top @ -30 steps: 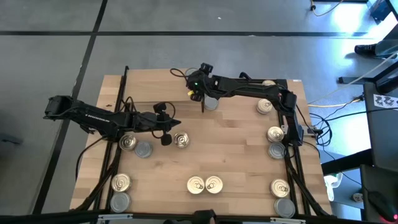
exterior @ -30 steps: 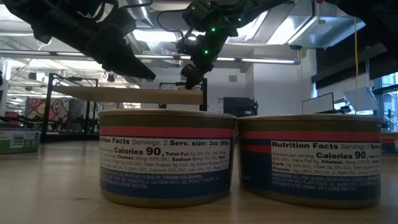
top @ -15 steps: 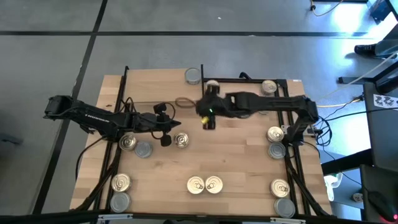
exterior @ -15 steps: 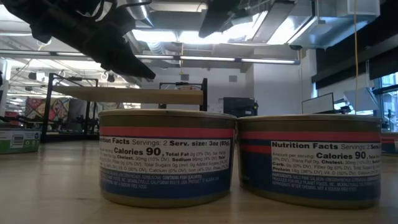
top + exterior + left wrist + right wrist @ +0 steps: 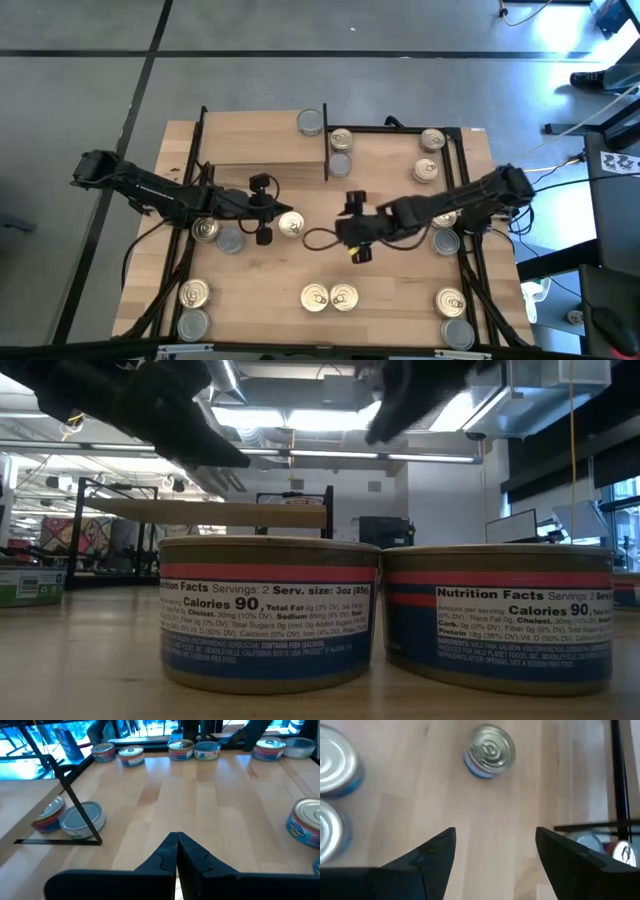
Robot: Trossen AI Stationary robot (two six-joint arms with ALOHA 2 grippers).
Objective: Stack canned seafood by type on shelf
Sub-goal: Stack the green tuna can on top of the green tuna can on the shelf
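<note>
Right claw (image 5: 358, 250) hangs over the middle of the table (image 5: 390, 290), its dark tapered fingers (image 5: 432, 855) spread apart with nothing between them. Left claw (image 5: 264, 236) sits just beside a gold-lidded tin (image 5: 291, 224), fingers pressed together into one wedge, empty.

Table: pale wood planks with visible grain. Shelf (image 5: 262, 140): raised light-wood plank on thin black metal posts, at the table's far left part. One silver-topped tin (image 5: 311, 122) lies on the shelf at its right end; two tins (image 5: 341, 140) lie stacked-looking on the table just right of the shelf post.

Canned seafood: short round metal tins, ribbed silver tops or gold pull-tab lids, blue and red paper labels. Pair (image 5: 329, 297) at the near edge, touching; others along both sides.

Change vs. one second ago: right claw has come from beside the shelf's right end to mid-table. Left arm has hardly moved.
</note>
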